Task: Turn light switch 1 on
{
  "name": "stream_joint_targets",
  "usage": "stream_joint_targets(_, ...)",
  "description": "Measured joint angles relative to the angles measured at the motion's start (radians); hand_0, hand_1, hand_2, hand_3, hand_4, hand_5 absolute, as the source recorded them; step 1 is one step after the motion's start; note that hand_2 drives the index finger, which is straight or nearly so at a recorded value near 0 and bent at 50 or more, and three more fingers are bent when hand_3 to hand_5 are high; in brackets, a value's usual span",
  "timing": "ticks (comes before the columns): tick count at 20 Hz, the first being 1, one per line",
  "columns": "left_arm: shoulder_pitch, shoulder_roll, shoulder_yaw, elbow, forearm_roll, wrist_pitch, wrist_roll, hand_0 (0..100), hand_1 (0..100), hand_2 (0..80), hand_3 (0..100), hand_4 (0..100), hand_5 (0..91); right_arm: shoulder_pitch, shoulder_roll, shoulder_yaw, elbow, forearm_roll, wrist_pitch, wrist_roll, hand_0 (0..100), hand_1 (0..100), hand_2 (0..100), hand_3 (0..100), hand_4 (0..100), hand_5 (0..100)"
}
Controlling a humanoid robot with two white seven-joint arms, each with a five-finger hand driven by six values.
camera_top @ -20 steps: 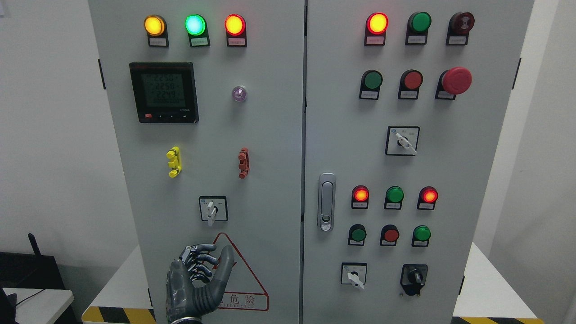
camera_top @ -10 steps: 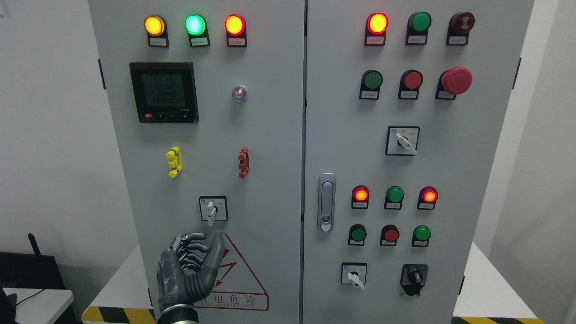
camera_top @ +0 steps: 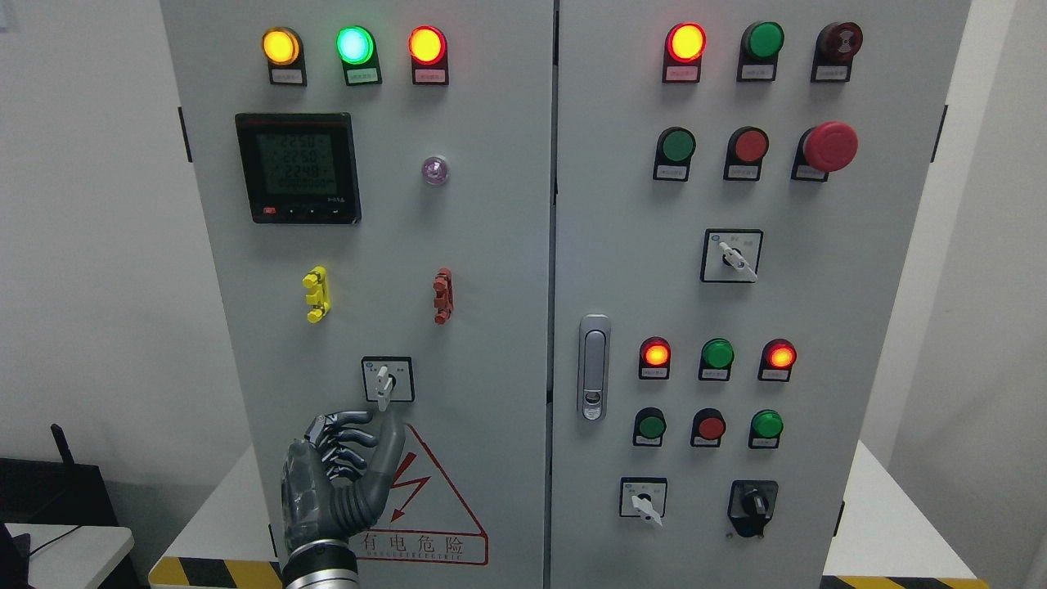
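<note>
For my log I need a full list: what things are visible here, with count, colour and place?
Cabinet: one, grey, two doors, centre.
Lamps and buttons: about fifteen, red, green, yellow; mostly right door.
Meter: one, black, upper left door.
Emergency button: one, red, upper right.
Rotary switches: four; one with a white lever on the left door, three on the right door.
Clips: yellow and red, mid left door.
Door handle: one, silver, centre.
Warning triangle: one, red, lower left door.
Left hand: one, dark grey, fingers curled, just below the white-lever switch.
</note>
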Motion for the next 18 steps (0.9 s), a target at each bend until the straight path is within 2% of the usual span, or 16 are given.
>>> stream_joint_targets(5, -0.005, 0.0, 0.001, -0.001, 0.0, 0.003, -0.002, 13, 51, 44.7, 66, 79, 73.8, 0.0, 0.0, 0.0, 0.0, 0.0, 0.0, 0.0, 12, 39, 0, 0, 0, 0)
stream_joint_targets(18, -0.01, -0.001, 0.002, -0.006, 0.001, 0.014, -0.009, 16, 51, 45.5, 66, 80, 75.3, 0.0, 0.0, 0.0, 0.0, 0.0, 0.0, 0.0, 12, 39, 0, 0, 0, 0)
